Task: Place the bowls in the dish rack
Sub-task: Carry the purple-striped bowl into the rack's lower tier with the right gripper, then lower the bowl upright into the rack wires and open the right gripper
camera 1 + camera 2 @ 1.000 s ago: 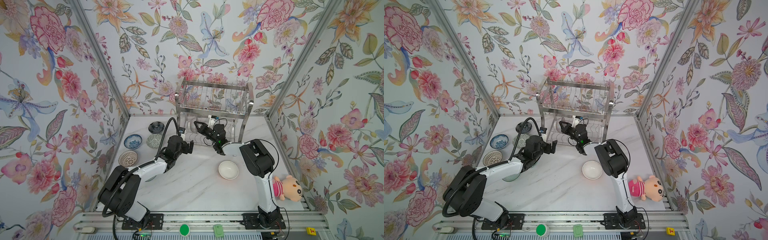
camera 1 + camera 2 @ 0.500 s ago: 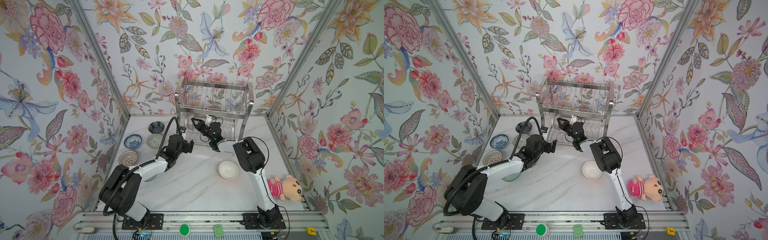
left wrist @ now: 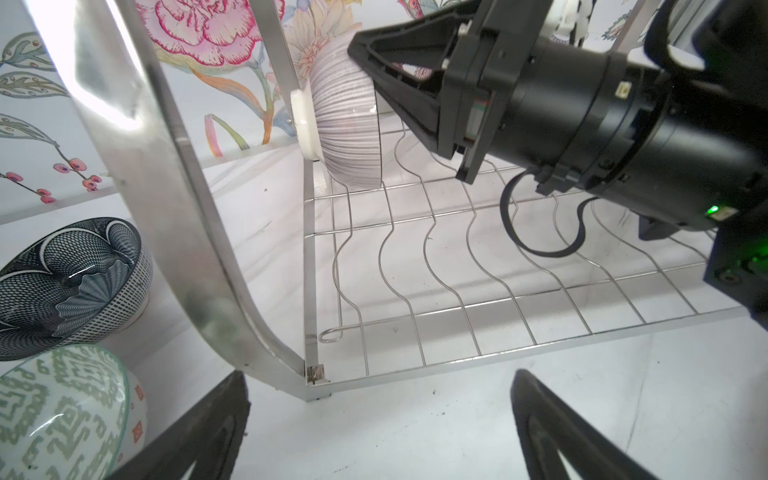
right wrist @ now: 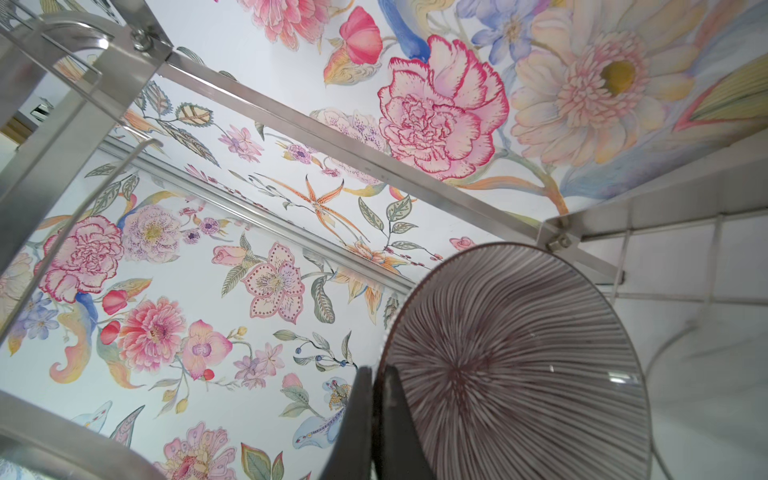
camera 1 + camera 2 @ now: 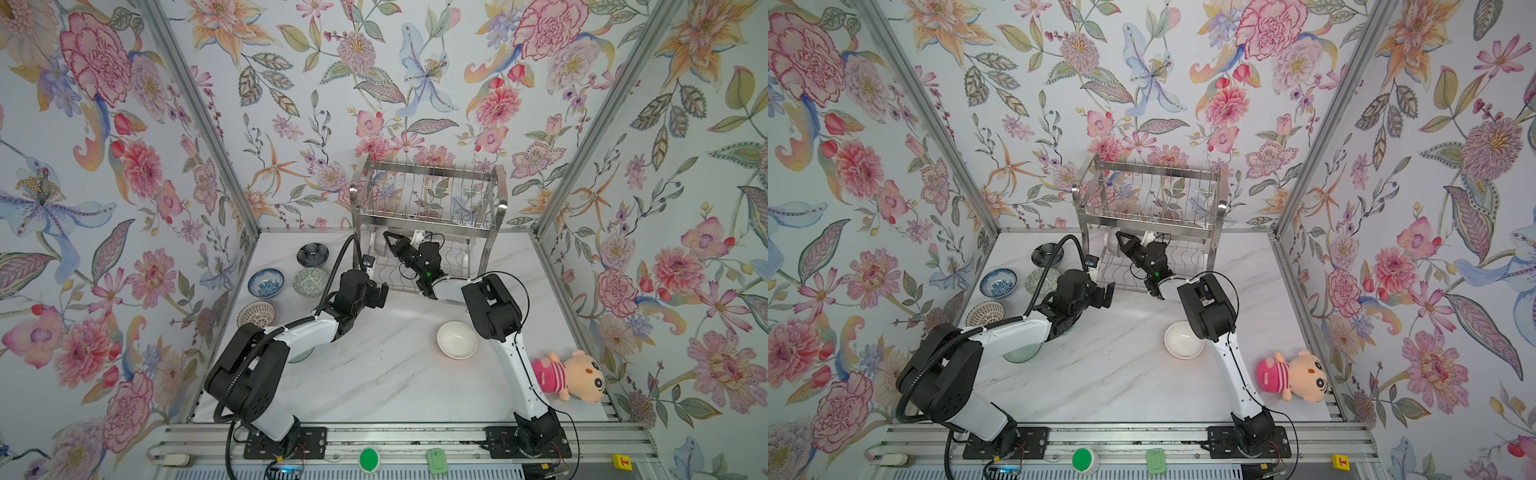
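The dish rack [image 5: 428, 195] [image 5: 1150, 195] stands against the back wall. My right gripper [image 5: 387, 236] [image 5: 1120, 235] [image 4: 376, 374] reaches into its lower tier, shut on the rim of a striped bowl [image 3: 349, 124] [image 4: 519, 365]. That bowl stands on edge at the far left corner of the wire shelf [image 3: 457, 270]. My left gripper [image 5: 380, 293] [image 3: 379, 374] hangs open and empty just above the table, in front of the rack's front left leg [image 3: 166, 166]. A white bowl [image 5: 456, 339] lies on the table by the right arm.
Left of the rack sit a dark navy bowl [image 5: 312, 253], a grey-green patterned bowl [image 5: 309, 281], a blue-white floral bowl [image 5: 266, 282] and a tan lattice bowl [image 5: 256, 313]. A pale green bowl [image 5: 1021, 353] shows under the left forearm. A plush toy [image 5: 569, 376] lies front right.
My right gripper has carried the striped bowl leftward and deeper into the lower tier, its elbow swinging left. The left arm has barely moved.
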You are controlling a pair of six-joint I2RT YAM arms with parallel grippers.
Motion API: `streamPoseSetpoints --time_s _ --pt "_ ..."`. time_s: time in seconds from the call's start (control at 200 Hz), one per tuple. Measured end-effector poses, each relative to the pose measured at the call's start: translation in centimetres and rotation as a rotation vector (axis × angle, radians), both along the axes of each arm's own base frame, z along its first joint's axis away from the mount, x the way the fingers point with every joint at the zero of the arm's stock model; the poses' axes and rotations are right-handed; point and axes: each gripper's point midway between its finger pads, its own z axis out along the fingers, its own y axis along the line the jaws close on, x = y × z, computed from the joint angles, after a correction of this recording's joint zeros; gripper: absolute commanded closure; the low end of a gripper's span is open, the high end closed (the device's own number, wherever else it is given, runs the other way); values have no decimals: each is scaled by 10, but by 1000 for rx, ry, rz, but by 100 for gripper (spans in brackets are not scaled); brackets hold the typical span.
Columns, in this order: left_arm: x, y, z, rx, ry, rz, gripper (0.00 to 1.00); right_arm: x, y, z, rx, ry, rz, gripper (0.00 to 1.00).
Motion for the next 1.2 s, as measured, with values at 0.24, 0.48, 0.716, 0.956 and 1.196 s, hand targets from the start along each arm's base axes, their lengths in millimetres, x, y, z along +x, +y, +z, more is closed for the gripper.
streamPoseSetpoints --time_s 0.24,0.48,0.716,0.956,1.196 --pt "0 0 0 0 0 0 1 7 3 -8 40 13 4 100" --pt "0 0 0 1 0 -1 1 11 3 -14 56 30 -2 100" --pt "0 0 0 10 -3 -5 0 17 -2 -18 61 31 -25 100" --pt "0 0 0 10 -3 -5 1 23 -8 -24 59 39 -49 100" --pt "0 0 0 10 -2 -5 1 24 -8 -24 57 43 -49 100"
